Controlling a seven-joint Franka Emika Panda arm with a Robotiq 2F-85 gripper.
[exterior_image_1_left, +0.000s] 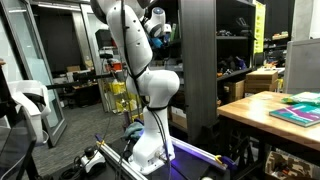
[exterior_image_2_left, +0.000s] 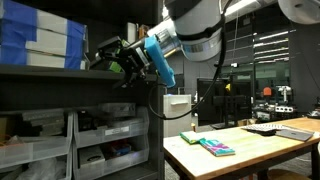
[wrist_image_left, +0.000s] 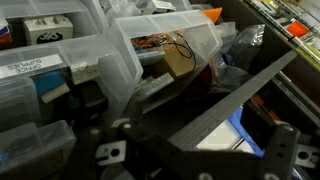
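My gripper (exterior_image_2_left: 112, 55) is raised high at the front of a dark shelf unit (exterior_image_2_left: 80, 85); it also shows in an exterior view (exterior_image_1_left: 158, 30). In the wrist view the gripper (wrist_image_left: 195, 142) is open and empty, its dark fingers spread wide at the bottom of the picture. A dark grey bar (wrist_image_left: 235, 92) runs slantwise between them. Under it lies a blue and white item (wrist_image_left: 240, 125). Just beyond stand clear plastic bins (wrist_image_left: 95, 60) and a small brown box with wires (wrist_image_left: 178, 58). I cannot tell whether the gripper touches anything.
Blue and white boxes (exterior_image_2_left: 40, 40) fill the top shelf, and clear drawers (exterior_image_2_left: 100, 140) sit below. A wooden table (exterior_image_2_left: 250, 155) with a teal book (exterior_image_2_left: 215, 146) stands beside the shelf; table (exterior_image_1_left: 255, 108) and book (exterior_image_1_left: 295, 113) show in both exterior views.
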